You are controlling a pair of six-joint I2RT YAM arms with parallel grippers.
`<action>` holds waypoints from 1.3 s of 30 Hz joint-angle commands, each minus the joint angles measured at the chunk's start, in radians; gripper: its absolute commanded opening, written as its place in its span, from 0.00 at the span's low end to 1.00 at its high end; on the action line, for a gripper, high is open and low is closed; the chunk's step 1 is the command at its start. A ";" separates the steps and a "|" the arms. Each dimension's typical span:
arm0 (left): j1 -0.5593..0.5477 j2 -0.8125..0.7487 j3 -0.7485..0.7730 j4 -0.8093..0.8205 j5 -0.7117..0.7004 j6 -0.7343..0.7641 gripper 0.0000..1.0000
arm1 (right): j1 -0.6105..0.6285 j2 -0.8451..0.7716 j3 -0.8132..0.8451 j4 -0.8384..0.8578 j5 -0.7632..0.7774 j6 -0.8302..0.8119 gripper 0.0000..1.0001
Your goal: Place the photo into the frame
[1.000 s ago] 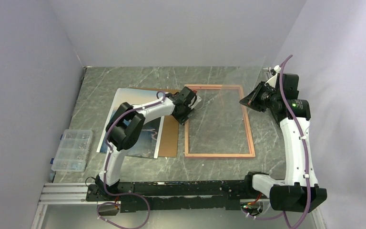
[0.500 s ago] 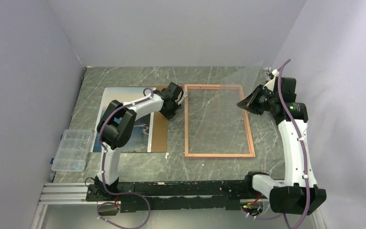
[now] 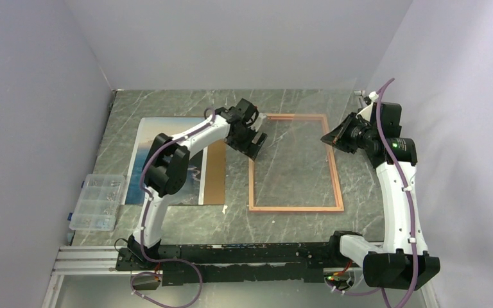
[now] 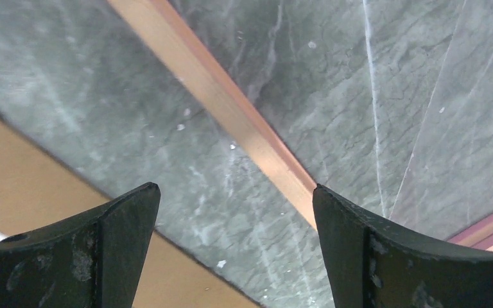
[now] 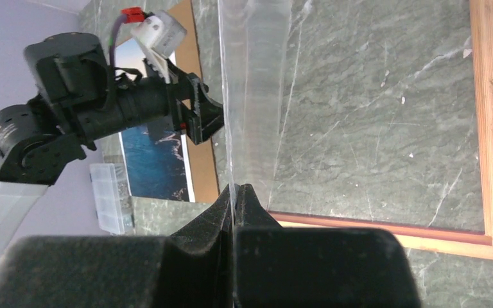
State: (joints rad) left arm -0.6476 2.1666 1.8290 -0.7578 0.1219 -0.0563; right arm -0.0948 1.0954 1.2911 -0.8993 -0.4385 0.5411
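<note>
Swings the left gripper (image 3: 251,138) rightward off the brown board (image 3: 215,173), compared with half a second back, to hover above the far left corner of the frame (image 3: 295,207); leaves photo and board where they lay. Keeps those fingers spread wide and gripping nothing, with the frame's wooden rail crossing the gap beneath them. Holds the right gripper (image 3: 334,137) pressed together on the edge of the clear pane (image 5: 253,96), tilting it up off the frame toward the far right corner of the worktop (image 3: 167,106), most likely to keep the opening bare so the print can go in. Leaves the photo (image 3: 167,154) flat and picture-side up toward the left edge, partly over the board, well apart from the frame and touched by neither gripper. Leaves the frame flat with its wood-brown side up, right of centre. Reads as an early stage, with the opening cleared and the print not yet fetched. Calls next for bringing the photo across and under the raised pane without buckling the paper
</note>
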 commanded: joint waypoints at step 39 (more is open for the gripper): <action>0.013 -0.159 -0.128 -0.024 -0.036 0.063 0.88 | 0.087 0.029 0.043 0.033 0.063 0.011 0.00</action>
State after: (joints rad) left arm -0.6624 2.1197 1.6199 -0.7021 0.0406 0.0299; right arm -0.0349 1.1004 1.2816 -0.9115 -0.4271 0.5468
